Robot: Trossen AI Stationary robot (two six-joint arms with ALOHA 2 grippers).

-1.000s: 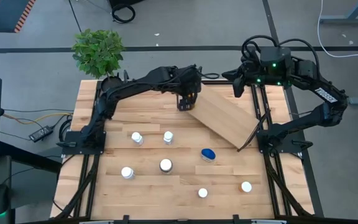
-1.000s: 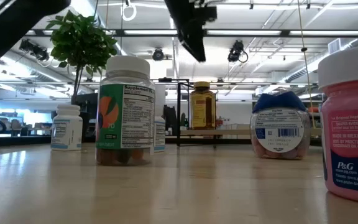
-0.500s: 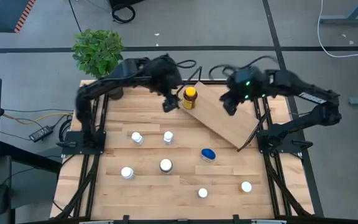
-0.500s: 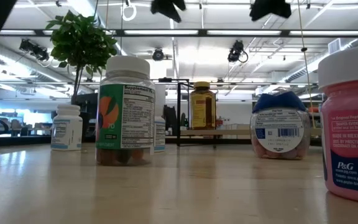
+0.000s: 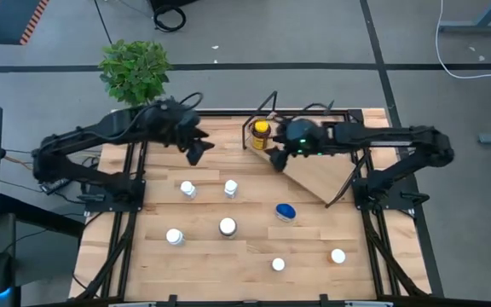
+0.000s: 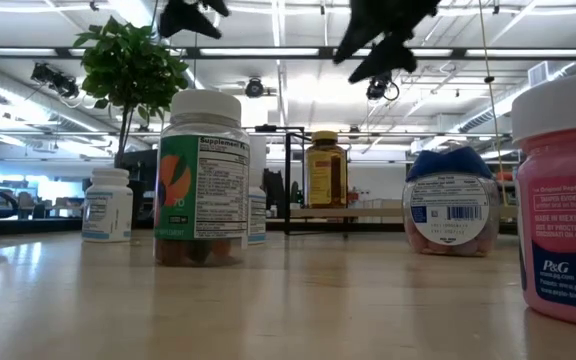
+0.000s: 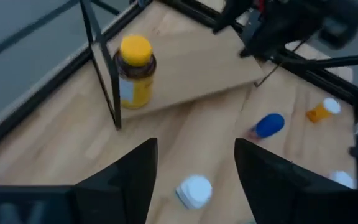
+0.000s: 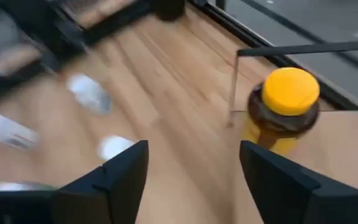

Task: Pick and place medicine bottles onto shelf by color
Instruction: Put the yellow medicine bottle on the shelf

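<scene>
One amber bottle (image 5: pixel 262 134) with a yellow cap stood upright on the shelf (image 5: pixel 312 166), at its far corner beside the black wire frame. My left gripper (image 5: pixel 196 150) hung above the table, off to the side of that bottle away from the shelf board, fingers spread apart and holding nothing. My right gripper (image 5: pixel 281 158) hovered over the shelf just beside the bottle, fingers likewise parted and empty. Six white-capped bottles and one blue-capped bottle (image 5: pixel 285 211) stood on the table (image 5: pixel 143 256), nearer than the shelf.
</scene>
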